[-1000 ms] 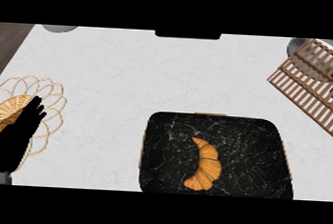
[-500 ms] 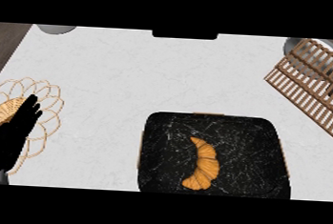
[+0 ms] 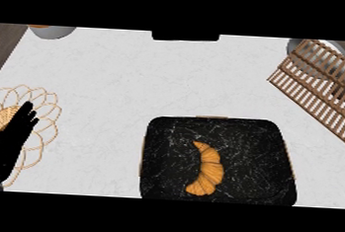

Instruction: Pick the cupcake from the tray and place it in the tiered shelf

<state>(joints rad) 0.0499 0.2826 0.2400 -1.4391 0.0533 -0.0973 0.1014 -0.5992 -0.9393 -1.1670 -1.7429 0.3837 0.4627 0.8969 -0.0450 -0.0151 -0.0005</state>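
A black marbled tray [image 3: 261, 142] sits at the lower middle of the counter. On it lies an orange crescent-shaped pastry, a croissant [image 3: 207, 169], not a cupcake. The wooden slatted tiered shelf [image 3: 319, 86] stands at the upper right, apart from the tray. My left hand [image 3: 10, 141] shows at the lower left edge, fingers straight and pointing up, resting over a wire basket. It holds nothing. My right hand does not show.
A gold wire basket [image 3: 37, 106] at the left edge is partly hidden by my left hand. A grey bowl [image 3: 52, 31] and a dark object [image 3: 185, 37] sit at the far edge. Bare white counter lies between tray and shelf.
The view has drifted slightly, so the basket, tray and shelf sit a little further left. My left hand stays open in the same place.
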